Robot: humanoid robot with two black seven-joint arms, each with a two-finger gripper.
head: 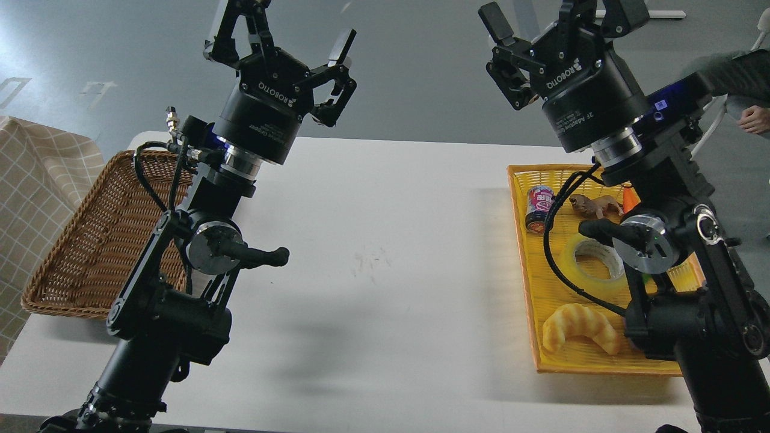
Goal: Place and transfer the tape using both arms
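Note:
The tape (592, 266), a translucent yellow roll with a pale core, lies flat in the yellow tray (529, 282) at the right; my right arm partly covers it. My left gripper (280, 33) is raised high above the far left of the table, open and empty. My right gripper (559, 15) is raised at the top right, well above the tray, also open with nothing between its fingers; its upper finger is cut off by the frame edge.
The yellow tray also holds a small can (539, 207), a brown toy animal (595, 205), an orange piece (629, 198) and a yellow croissant toy (579, 328). A brown wicker basket (96, 252) sits at the table's left. A person's hand (755, 118) shows at far right.

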